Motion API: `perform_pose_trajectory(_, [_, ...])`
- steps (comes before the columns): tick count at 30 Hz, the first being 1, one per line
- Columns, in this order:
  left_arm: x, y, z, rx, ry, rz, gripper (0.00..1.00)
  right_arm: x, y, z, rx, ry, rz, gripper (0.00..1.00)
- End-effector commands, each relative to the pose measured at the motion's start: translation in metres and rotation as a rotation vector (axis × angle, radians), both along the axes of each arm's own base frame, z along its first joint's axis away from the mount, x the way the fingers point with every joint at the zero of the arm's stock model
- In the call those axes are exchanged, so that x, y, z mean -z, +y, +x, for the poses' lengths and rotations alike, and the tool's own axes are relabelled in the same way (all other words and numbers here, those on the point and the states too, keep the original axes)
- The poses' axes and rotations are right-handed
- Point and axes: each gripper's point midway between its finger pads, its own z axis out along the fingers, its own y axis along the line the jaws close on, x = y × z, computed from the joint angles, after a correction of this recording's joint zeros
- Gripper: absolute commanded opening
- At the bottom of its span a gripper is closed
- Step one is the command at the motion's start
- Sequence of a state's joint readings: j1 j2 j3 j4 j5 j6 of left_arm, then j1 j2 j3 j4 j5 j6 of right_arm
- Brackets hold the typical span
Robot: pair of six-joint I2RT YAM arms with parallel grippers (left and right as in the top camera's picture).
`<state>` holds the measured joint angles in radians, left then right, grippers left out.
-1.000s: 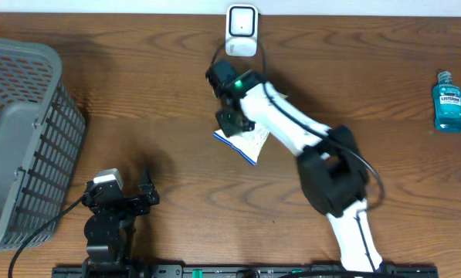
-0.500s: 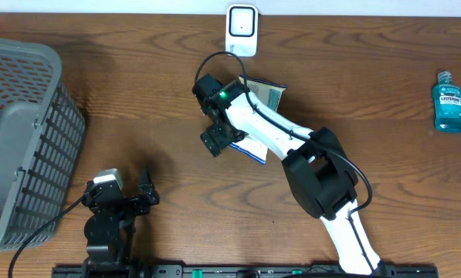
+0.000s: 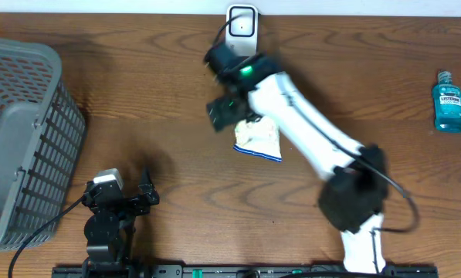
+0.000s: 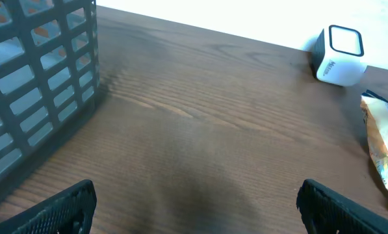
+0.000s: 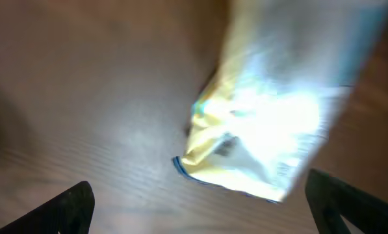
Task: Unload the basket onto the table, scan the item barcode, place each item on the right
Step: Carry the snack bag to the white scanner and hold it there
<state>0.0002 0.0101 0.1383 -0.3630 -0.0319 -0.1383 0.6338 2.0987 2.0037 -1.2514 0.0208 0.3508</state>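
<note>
Right gripper [image 3: 224, 114] hangs wide open w/ nothing held, just beside the snack bag [image 3: 258, 139]; grip 1 edge only, keeping flat faces clear for the scanner [image 3: 242, 22].

Materials and finishes in view

The dark brown wood-grain worktop [image 3: 137, 93] is finished smooth, with a low sheen. The grey lattice basket [image 3: 22, 139] is moulded in matt plastic. The small white cube scanner [image 3: 242, 31] is cased in glossy plastic. The yellow-and-white crinkled packet [image 3: 259, 139] is made of shiny film, and the blue mouthwash bottle [image 3: 448, 102] of translucent plastic.
</note>
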Motion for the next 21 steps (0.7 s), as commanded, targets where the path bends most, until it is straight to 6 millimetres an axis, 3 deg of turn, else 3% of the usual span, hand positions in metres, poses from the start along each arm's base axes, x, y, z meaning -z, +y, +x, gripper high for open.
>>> perform_pose_trajectory(1, [-0.001, 0.001, 0.0, -0.01, -0.006, -0.009, 0.98, -0.004, -0.034, 0.024, 0.165, -0.014, 0.025, 0.99])
perform_pose_trajectory(6, [-0.001, 0.001, 0.0, -0.01, -0.006, -0.008, 0.98, 0.053, -0.046, 0.032, -0.001, 0.137, 0.209, 0.99])
perform_pose_trajectory(10, [-0.001, 0.001, 0.0, -0.01, -0.006, -0.009, 0.98, 0.075, -0.052, 0.039, -0.01, 0.182, 0.321, 0.99])
perform_pose_trajectory(16, [-0.001, 0.001, 0.0, -0.01, -0.006, -0.009, 0.98, 0.104, -0.053, 0.046, -0.01, 0.198, 0.306, 0.99])
perform_pose_trajectory(21, [-0.001, 0.001, 0.0, -0.01, -0.006, -0.009, 0.98, 0.155, -0.054, 0.03, -0.019, 0.311, 0.26, 0.99])
